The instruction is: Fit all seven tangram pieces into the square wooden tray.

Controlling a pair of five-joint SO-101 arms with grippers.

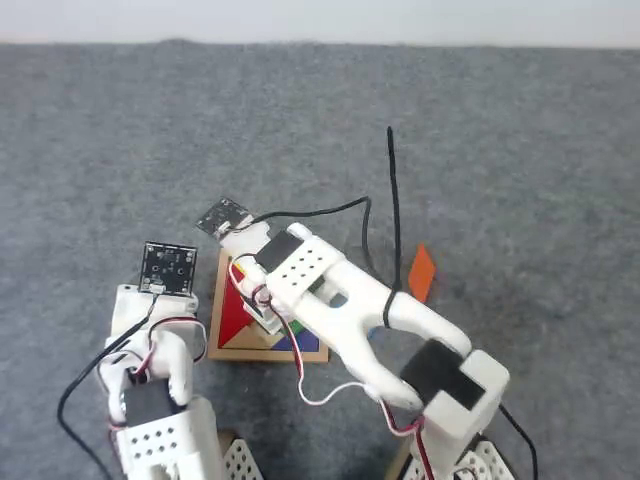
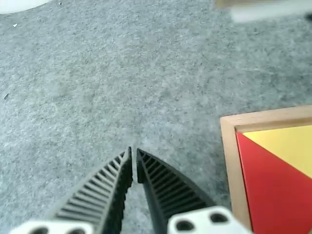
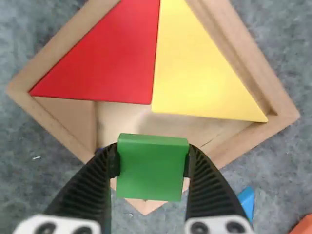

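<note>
The square wooden tray [image 3: 273,105] holds a large red triangle [image 3: 109,61] and a large yellow triangle [image 3: 195,68] side by side. My right gripper [image 3: 152,168] is shut on a green square piece [image 3: 151,168], held just above the tray's bare wood. In the high view the right arm [image 1: 320,290] covers most of the tray [image 1: 222,345], where the red triangle [image 1: 232,318] shows. My left gripper [image 2: 134,161] is shut and holds nothing, over the carpet beside the tray's corner [image 2: 229,141]. An orange piece [image 1: 422,272] lies on the carpet right of the tray.
A blue piece [image 3: 245,201] lies on the carpet next to the tray, with an orange piece's corner [image 3: 303,225] close by. Grey carpet [image 1: 120,140] covers the whole table, open at the back and left. A black cable [image 1: 394,210] runs over the right arm.
</note>
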